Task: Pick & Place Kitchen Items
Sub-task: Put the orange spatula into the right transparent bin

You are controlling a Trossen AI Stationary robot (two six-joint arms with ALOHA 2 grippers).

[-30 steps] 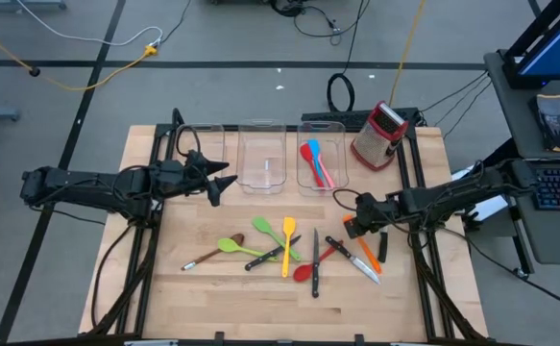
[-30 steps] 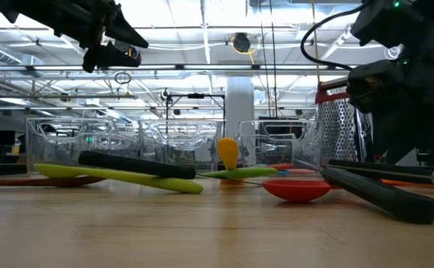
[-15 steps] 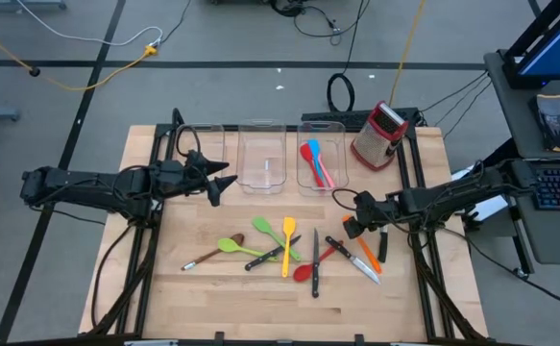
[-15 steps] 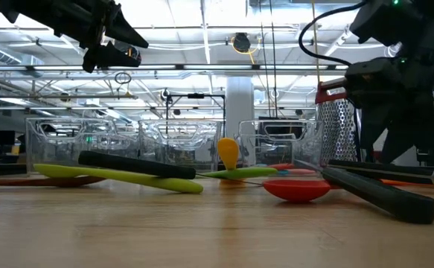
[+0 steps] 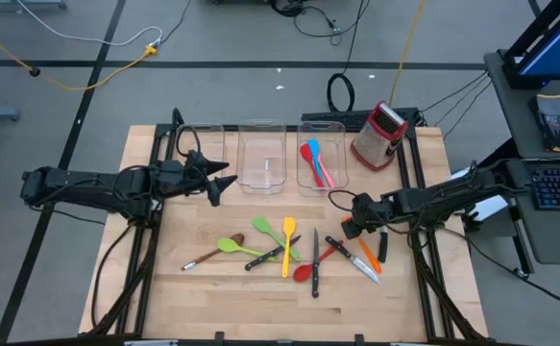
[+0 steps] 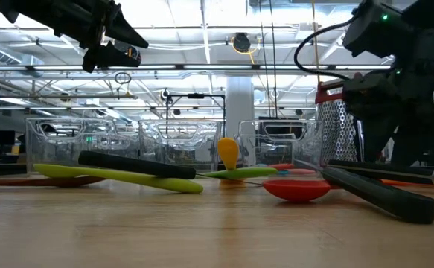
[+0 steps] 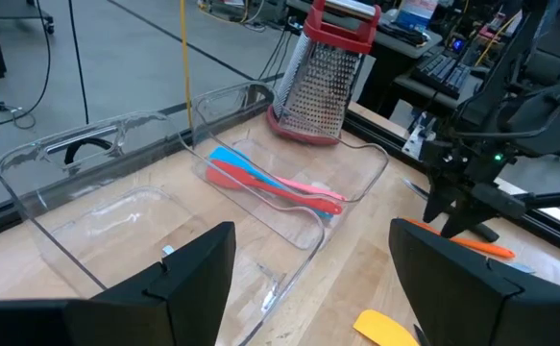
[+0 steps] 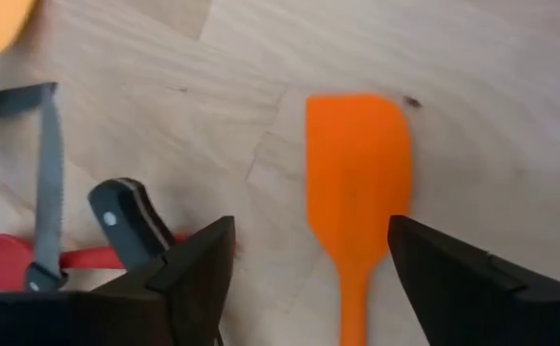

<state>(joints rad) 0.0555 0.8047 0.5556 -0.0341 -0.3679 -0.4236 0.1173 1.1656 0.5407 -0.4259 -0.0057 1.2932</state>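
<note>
My right gripper (image 5: 349,227) stands open over the orange spatula (image 8: 356,173), which lies flat on the table; its fingers stand on either side of the spatula's neck (image 8: 353,288) and touch nothing. Left of it lie green spoons (image 5: 233,245), a yellow spatula (image 5: 287,238), a red spoon (image 5: 307,270), a brown spoon (image 5: 199,259) and black-handled knives (image 5: 315,258). Blue, red and pink spatulas (image 7: 270,185) lie in the right-hand clear bin (image 5: 320,159). My left gripper (image 5: 218,183) hangs open and empty, high above the table's left half, near the bins.
Three clear bins stand in a row at the far edge; the left bin (image 5: 203,154) and the middle bin (image 5: 262,161) hold nothing. A red-and-steel box grater (image 5: 378,135) stands at the far right. Bare wood lies along the near edge (image 5: 260,308).
My right gripper has opened its fingers over the orange spatula and otherwise kept its place. The utensils on the table lie as before.
</note>
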